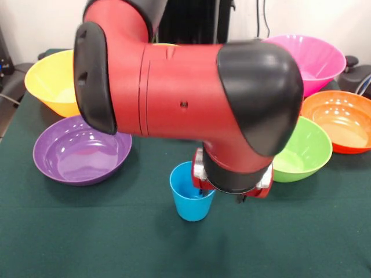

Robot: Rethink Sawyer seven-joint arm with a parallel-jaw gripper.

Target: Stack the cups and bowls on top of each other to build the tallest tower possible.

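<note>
A sky-blue ribbed cup (192, 200) stands upright on the green table, mouth up, near the middle front. My red and black arm fills the middle of the front view. Its wrist comes down just right of and behind the cup. My gripper (239, 196) is almost wholly hidden under the black wrist, so I cannot tell its state. Bits of red and silver show at the wrist's lower edge; they are the housing of my gripper. The red cup, the small blue bowl and the small red bowl are hidden or out of view.
Large bowls ring the table: yellow-orange (53, 81) at far left, purple (81, 152) in front of it, pink (316, 58) at far right, orange (343, 119) at the right edge, lime green (306, 153) right of the wrist. The table (87, 231) is dark green.
</note>
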